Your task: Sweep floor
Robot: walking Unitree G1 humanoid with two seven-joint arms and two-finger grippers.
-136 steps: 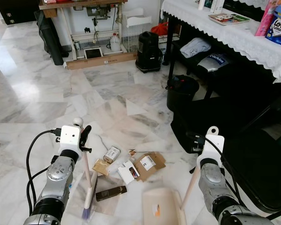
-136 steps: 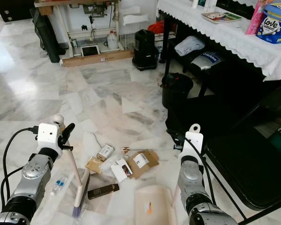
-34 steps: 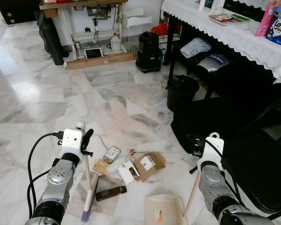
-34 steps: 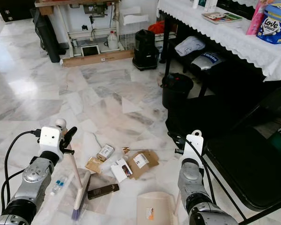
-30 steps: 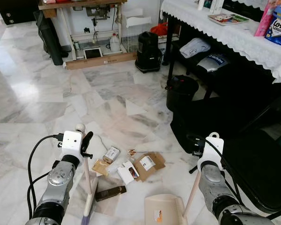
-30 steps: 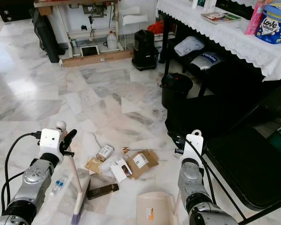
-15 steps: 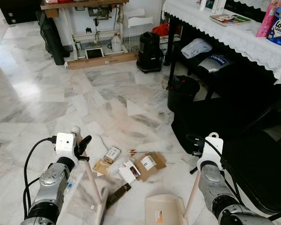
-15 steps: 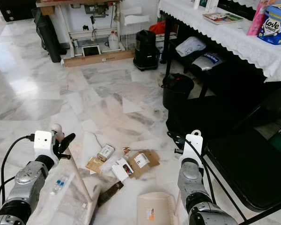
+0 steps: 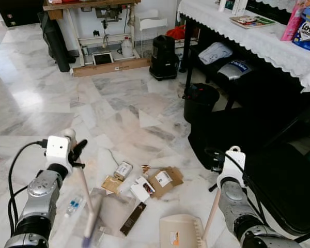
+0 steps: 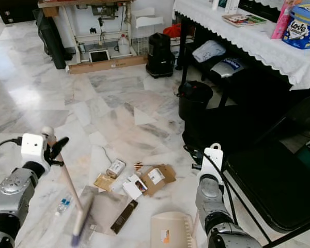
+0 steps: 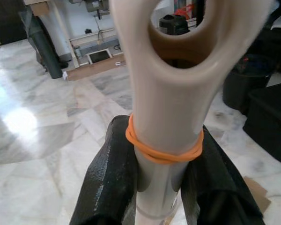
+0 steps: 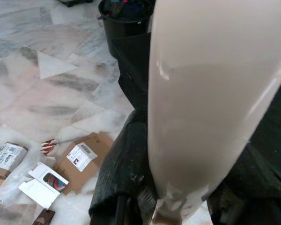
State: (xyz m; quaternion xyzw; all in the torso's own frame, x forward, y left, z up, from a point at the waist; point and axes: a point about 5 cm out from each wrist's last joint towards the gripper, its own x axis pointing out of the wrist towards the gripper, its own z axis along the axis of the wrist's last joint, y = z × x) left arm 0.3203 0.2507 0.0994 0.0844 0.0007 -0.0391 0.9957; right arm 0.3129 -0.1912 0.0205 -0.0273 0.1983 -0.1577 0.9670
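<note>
Down on the marble floor (image 9: pixel 51 98), litter lies in a loose cluster between the two arms: a small carton (image 9: pixel 123 169), a flattened brown box (image 9: pixel 165 181), a white card (image 9: pixel 141 191), a tan packet (image 9: pixel 111 184) and a dark bar (image 9: pixel 134 218). A clear plastic sheet (image 9: pixel 111 209) lies under the bar, hard to read against the stone.

Left gripper (image 11: pixel 159 187): black fingers (image 11: pixel 110 183) clamped on the broom (image 9: pixel 85 201) handle, an orange rubber band (image 11: pixel 164 150) wound round it just above the grip. The handle slants down toward the sheet; the brush end is motion-blurred, bristles not distinguishable, contact with the floor unclear.

Right gripper (image 12: pixel 178 187): closed on the cream handle of the dustpan (image 9: pixel 181 231). The pan sits on the floor just beside the bar, its near edge cut off by the frame.

Black bin (image 9: pixel 200 101) stands farther back beside a table with a white lace cloth (image 9: pixel 258 39). A dark folding chair (image 9: pixel 284 181) is at the right, partly cropped.
</note>
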